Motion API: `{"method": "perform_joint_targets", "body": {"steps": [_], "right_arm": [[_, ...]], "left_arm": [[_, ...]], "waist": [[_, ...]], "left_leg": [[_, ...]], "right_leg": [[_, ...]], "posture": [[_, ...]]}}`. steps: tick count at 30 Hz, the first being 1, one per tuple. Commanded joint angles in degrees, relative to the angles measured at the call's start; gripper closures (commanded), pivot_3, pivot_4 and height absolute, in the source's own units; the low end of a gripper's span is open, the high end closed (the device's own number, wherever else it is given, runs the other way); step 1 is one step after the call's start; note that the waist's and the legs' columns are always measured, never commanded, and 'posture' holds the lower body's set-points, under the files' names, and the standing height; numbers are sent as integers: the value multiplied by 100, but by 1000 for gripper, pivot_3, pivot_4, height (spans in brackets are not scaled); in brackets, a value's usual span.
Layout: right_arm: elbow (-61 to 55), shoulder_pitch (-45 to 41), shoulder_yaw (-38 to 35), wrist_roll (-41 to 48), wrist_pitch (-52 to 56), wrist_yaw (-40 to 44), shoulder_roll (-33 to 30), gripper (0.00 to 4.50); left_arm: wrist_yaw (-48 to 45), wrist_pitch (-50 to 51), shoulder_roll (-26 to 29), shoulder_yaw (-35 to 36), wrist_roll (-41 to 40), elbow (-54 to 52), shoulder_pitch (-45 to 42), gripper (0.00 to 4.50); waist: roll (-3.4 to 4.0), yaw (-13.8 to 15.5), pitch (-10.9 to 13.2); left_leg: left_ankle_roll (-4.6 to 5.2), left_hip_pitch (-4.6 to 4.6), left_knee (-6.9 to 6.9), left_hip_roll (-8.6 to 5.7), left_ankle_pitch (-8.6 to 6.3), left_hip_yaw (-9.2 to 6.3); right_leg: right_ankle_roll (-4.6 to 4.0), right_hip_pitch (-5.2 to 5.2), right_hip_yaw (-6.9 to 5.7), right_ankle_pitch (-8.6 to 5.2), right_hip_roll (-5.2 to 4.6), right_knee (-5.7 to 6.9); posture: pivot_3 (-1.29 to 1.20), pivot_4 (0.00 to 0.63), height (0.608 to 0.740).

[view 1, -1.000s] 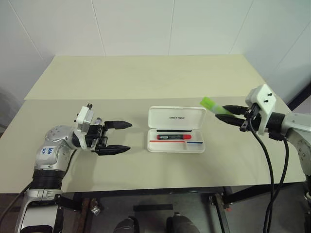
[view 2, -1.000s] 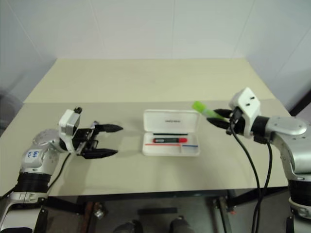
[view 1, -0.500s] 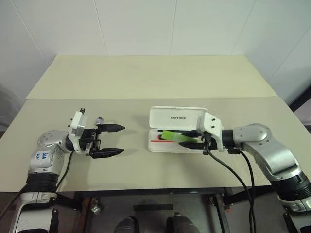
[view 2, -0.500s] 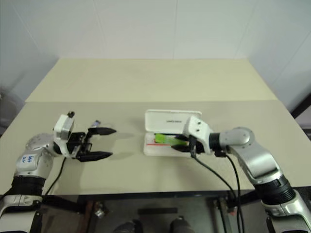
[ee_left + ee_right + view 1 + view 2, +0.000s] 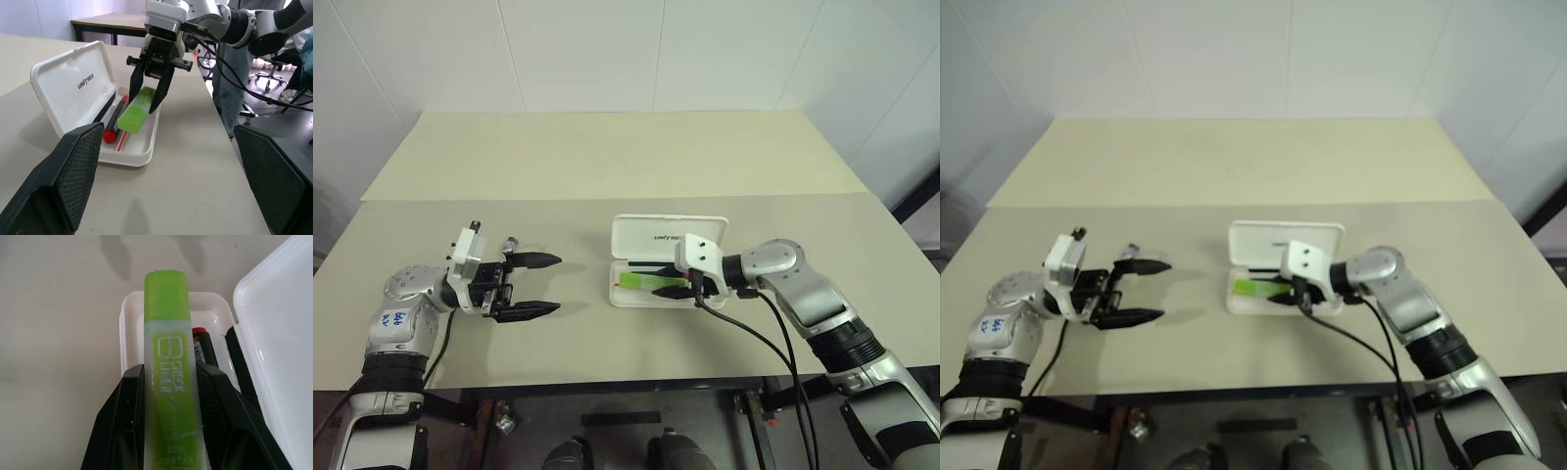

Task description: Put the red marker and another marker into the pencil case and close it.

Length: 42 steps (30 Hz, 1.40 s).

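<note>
Two markers are meeting in the pencil case: the right gripper is clamping the green marker over the tray, seemingly touching down beside the red marker (already inside), while the left gripper is waiting wide apart nearby.

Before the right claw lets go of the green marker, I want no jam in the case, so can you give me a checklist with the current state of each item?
1. Pencil case lid open, standing up: ok.
2. Red marker already lying in the tray: ok.
3. Right claw shut on the green marker: ok.
4. Green marker over the tray, beside the red marker, not over the rim: ok.
5. Green marker resting on the tray floor: cannot tell; its far end is low in the tray, but the contact is not visible.
6. Left claw open and apart from the case, out of the lid's way: ok.
</note>
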Motion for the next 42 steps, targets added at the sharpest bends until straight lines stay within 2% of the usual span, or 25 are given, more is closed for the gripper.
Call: {"method": "perform_joint_targets", "body": {"steps": [1,9,10,17,18,35,42], "right_arm": [[4,-158,-55,-41,-198,131,80,3392],[459,-210,-72,-236,-426,288,167,3392],[507,-222,-72,-267,-449,292,178,2644],[544,-243,-113,-318,-464,324,206,220],[541,-245,-119,-317,-465,327,206,57],[500,-273,-328,-272,-416,58,251,57],[490,-141,-353,-342,-397,-199,273,57]], "left_arm": [[8,-12,68,135,-67,-271,47,0],[57,6,47,160,-82,-344,84,0],[62,1,42,157,-79,-341,80,0],[99,3,19,146,-87,-351,65,0],[102,2,17,145,-86,-349,63,0],[372,3,-68,166,-109,-501,97,0],[813,85,-62,345,-179,-955,377,0]], "waist": [[0,-1,0],[0,-6,0],[0,-8,0],[0,-4,0],[0,-3,0],[0,-6,0],[0,-12,0]], "left_leg": [[0,0,0,0,0,0],[0,1,2,0,0,0],[0,1,2,0,0,0],[-1,1,1,0,1,-1],[-1,1,1,0,1,-1],[-1,2,2,0,1,-1],[-2,1,0,1,1,-1]], "right_leg": [[0,0,-1,0,0,0],[0,0,0,0,0,4],[0,1,0,0,0,4],[0,0,-1,0,0,4],[0,0,-1,0,0,4],[0,1,-1,0,-1,5],[0,0,0,0,-1,4]], "posture": [[0,150,740],[0,150,740],[0,150,740],[0,150,740],[0,150,740],[0,150,740],[0,150,740]]}}
